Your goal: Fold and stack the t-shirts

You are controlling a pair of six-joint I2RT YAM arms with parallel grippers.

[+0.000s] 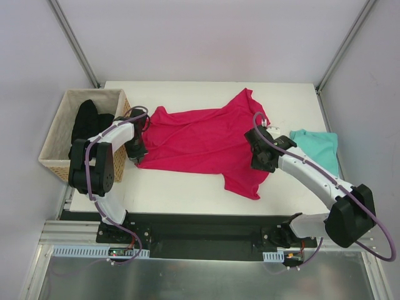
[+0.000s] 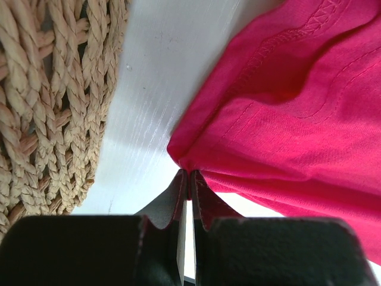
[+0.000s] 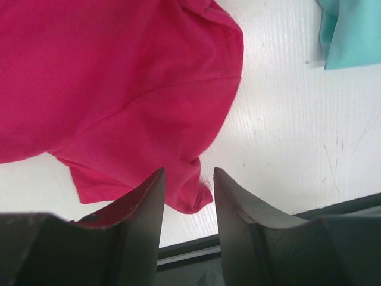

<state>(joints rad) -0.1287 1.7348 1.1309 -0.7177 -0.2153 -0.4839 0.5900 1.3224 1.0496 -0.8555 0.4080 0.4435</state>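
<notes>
Pinching the edge of the magenta t-shirt (image 1: pixel 200 140), your left gripper (image 2: pixel 189 179) is clamped on the pink cloth, its jaws pressed together with a stitched fold bunched right at their tips. From that grip the shirt spreads away to the gripper's right, rumpled and open across the white table (image 1: pixel 187 187), one sleeve reaching toward the far edge and another hanging toward the near one. Just beside the left gripper on its other side stands a woven wicker basket (image 1: pixel 56 153); the wrist view shows a strip of bare tabletop between its braided wall and the held hem. Inside the basket a black garment (image 1: pixel 84 119) is heaped against the far side, the only thing visible in it. Your right gripper (image 3: pixel 187 185) is released, jaws standing apart over the opposite side of the magenta shirt, with a loose corner of pink cloth lying on the table well below the fingers. Off to that gripper's right, apart from the pink fabric, the teal t-shirt (image 1: pixel 315 147) lies by itself near the table's edge.
</notes>
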